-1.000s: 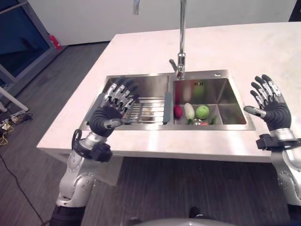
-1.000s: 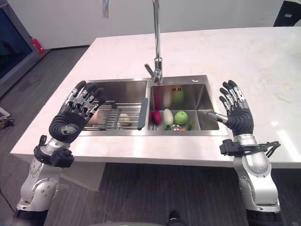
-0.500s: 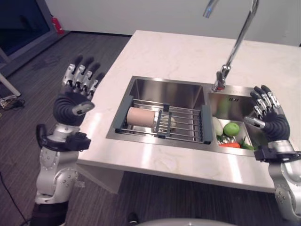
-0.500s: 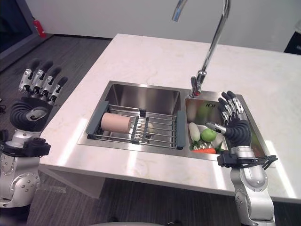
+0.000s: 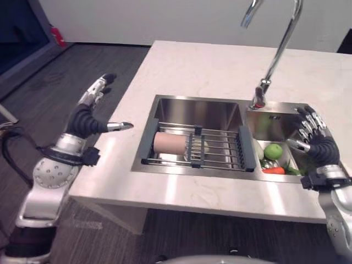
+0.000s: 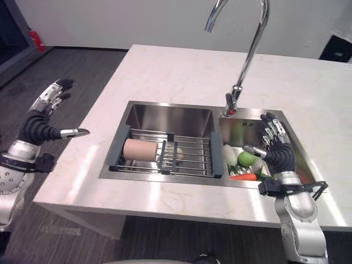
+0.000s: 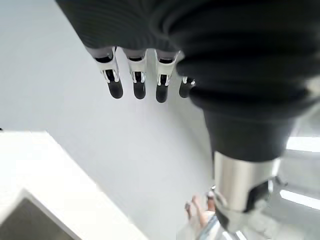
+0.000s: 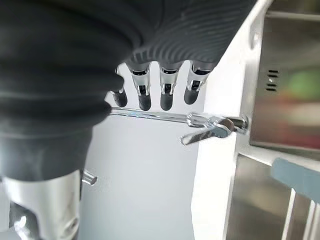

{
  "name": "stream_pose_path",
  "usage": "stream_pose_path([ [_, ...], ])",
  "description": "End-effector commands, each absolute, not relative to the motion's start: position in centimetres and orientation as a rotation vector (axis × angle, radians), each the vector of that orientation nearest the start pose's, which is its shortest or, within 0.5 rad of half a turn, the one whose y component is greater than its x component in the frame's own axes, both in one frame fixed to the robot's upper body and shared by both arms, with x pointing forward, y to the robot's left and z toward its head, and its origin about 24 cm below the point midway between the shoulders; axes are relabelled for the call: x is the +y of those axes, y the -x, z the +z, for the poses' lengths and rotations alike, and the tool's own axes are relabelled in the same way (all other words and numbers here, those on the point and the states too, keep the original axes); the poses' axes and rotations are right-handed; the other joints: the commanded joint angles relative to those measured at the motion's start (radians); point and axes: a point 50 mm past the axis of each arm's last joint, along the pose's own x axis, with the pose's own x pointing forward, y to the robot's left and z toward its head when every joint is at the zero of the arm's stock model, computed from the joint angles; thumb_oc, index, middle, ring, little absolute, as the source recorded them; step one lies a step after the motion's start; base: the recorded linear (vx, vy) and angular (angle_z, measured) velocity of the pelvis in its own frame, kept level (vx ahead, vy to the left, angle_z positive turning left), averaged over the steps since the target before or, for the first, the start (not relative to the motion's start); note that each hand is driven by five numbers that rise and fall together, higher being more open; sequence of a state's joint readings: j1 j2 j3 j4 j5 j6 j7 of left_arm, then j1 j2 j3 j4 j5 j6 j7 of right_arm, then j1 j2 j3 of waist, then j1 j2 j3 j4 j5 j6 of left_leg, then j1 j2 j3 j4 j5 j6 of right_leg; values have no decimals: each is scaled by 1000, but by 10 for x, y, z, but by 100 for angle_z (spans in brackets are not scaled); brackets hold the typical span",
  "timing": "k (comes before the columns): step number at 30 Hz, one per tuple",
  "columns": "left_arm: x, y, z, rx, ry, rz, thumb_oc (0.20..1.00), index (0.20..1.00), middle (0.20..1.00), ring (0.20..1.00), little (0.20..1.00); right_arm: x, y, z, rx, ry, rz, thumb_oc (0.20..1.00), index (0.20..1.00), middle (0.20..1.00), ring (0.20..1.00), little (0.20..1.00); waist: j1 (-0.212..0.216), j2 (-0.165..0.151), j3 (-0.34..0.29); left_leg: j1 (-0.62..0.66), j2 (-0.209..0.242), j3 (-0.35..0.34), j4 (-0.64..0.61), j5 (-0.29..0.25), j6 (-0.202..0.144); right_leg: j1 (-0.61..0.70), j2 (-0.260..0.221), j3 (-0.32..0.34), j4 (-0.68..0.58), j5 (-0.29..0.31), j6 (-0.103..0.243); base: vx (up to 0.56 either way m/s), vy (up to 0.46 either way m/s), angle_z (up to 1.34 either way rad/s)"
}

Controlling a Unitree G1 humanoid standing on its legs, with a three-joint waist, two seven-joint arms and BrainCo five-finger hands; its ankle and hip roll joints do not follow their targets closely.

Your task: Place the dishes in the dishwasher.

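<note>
**Cup lies sideways on the rack, between my two raised, empty hands**

Nearest me, both hands hang in the air with nothing in them. My left hand (image 5: 91,113) is out past the counter's left edge, fingers straight and spread, thumb pointing in toward the sink. My right hand (image 6: 276,149) sits over the near right corner of the sink (image 6: 170,114), fingers straight and loosely fanned, palm facing left.

Next out: the only dish I can make out, a pinkish cup (image 6: 138,149), lies on its side on the wire drying rack (image 6: 190,158) across the left basin. Its long axis runs left to right, along the rack's length. It rests at the rack's left end, just beside the grey end piece.

I judge the left hand the nearer one; the cup lies to its right and lower down, with bare counter (image 5: 118,159) between. The right hand would have to cross the whole rack.

The right basin holds a green apple (image 6: 247,158) and other produce, not dishes.

Farther back, the faucet (image 6: 246,52) arches high; clear of the cup. I see no dishwasher.
</note>
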State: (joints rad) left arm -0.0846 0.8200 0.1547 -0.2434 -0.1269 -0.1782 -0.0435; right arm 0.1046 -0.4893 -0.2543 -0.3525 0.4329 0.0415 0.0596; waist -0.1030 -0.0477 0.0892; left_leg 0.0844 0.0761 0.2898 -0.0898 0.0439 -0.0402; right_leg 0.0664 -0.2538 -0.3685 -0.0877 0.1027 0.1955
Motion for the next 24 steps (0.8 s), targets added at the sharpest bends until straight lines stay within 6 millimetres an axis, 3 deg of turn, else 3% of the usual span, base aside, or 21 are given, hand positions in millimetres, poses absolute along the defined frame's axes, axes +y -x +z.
stream_pose_path([
  [1,242,-241,220,-689,-769,-10,1000,1000,1000,1000,1000,-255,-227,179,-457,170,4,1000,1000,1000,1000,1000,6,48,-21,48,76,32,3,-48,-59,29,38,19,8,-32,12,49,-223,20],
  [5,241,-244,211,-651,-825,-33,1000,1000,1000,1000,1000,-257,-232,178,-410,179,26,1000,1000,1000,1000,1000,0,56,-31,82,92,114,19,-19,-91,50,79,27,0,-61,-14,48,-149,-4],
  [6,241,-249,208,-637,-886,-17,1000,1000,1000,1000,1000,-259,-236,189,-417,202,44,1000,1000,1000,1000,1000,17,54,-12,9,124,32,58,18,-124,53,78,61,0,-59,-17,7,42,-13],
  [10,245,-258,202,-591,-951,-24,1000,1000,1000,1000,1000,-262,-238,191,-455,205,32,1000,1000,1000,1000,1000,-13,74,-10,35,154,81,3,27,-122,51,57,33,0,-51,-4,-30,144,-23],
  [21,265,-277,190,-302,-1213,-161,1000,1000,1000,1000,1000,-258,-237,194,-467,216,81,1000,1000,1000,1000,1000,-47,96,-54,55,129,101,3,-19,-99,38,42,51,0,-56,10,17,44,-2],
  [24,265,-283,178,-214,-1254,-205,1000,1000,1000,1000,1000,-257,-239,197,-474,214,92,1000,1000,1000,1000,1000,-53,98,-59,63,132,98,3,-30,-97,41,48,73,0,-67,11,38,-7,-15],
])
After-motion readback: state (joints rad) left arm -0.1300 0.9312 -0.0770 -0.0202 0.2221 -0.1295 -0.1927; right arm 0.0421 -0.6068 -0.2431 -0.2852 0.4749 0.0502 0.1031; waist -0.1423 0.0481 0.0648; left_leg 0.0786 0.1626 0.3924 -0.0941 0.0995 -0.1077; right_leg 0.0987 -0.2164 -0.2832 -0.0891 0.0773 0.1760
